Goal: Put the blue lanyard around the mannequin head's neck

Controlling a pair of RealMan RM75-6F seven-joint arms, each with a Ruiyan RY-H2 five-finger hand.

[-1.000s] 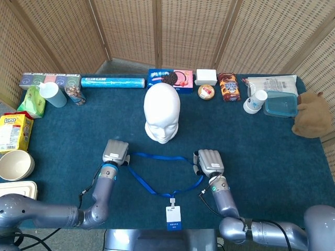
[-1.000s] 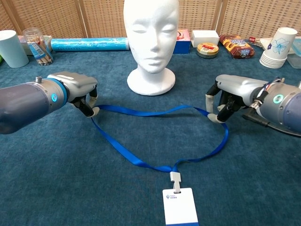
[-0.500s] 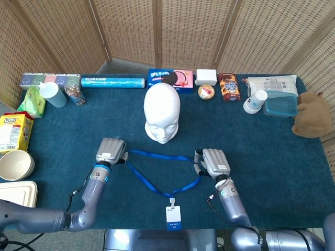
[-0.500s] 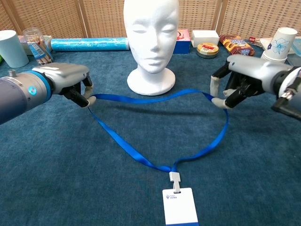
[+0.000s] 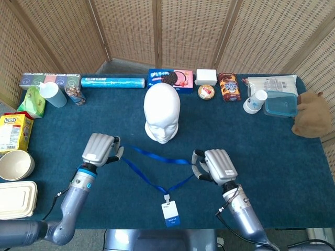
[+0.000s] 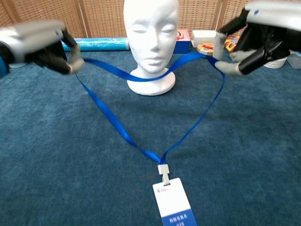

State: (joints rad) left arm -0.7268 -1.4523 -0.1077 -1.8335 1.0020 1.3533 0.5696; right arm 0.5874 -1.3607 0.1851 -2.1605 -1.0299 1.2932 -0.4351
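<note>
— Where is the ribbon sitting at this moment?

— I am holding the blue fabric lanyard [image 6: 141, 77] up off the dark teal table cloth [image 5: 272, 151], stretched in front of the white foam mannequin head [image 5: 162, 112]. My left hand [image 5: 99, 149] is pinching one side of the loop, my right hand [image 5: 215, 165] the other.

— And the card?

— The white and blue badge [image 6: 172, 203] is lying on the table at the bottom of the V, nearest me. The loop is not yet over the head.
</note>
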